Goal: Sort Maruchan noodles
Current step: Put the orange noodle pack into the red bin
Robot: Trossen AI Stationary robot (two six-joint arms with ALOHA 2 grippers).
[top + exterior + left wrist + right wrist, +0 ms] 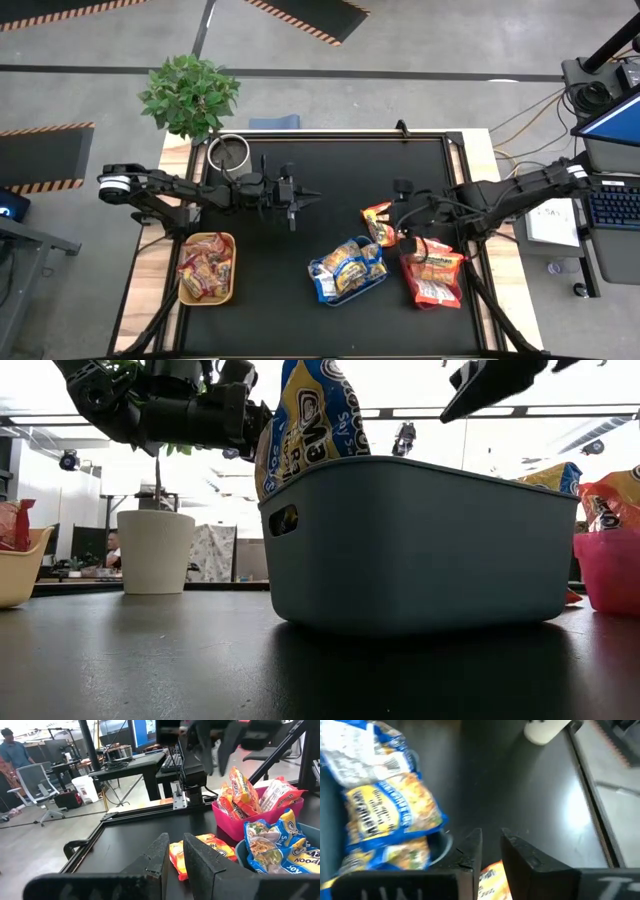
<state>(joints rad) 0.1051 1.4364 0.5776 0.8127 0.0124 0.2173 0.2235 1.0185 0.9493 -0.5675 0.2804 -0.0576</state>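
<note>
What's left on the mat: one loose orange packet, centre-right of the high view, between the blue bin and the pink bin.
Sorted so far: blue-and-yellow packets in the blue bin, orange ones in the pink bin, red ones in the yellow tray at lower left.
Right gripper: right above the loose packet, which shows just under its fingers. They're pulled in narrow with nothing between them.
Left gripper: parked mid-table, well away, also narrow and empty.
Packet's lie: long side runs roughly top-to-bottom of the high view.
Who's closer: right arm, easily.
Next move, best guess: it'd need to open up, drop onto the packet and carry it lower right to the pink bin.
</note>
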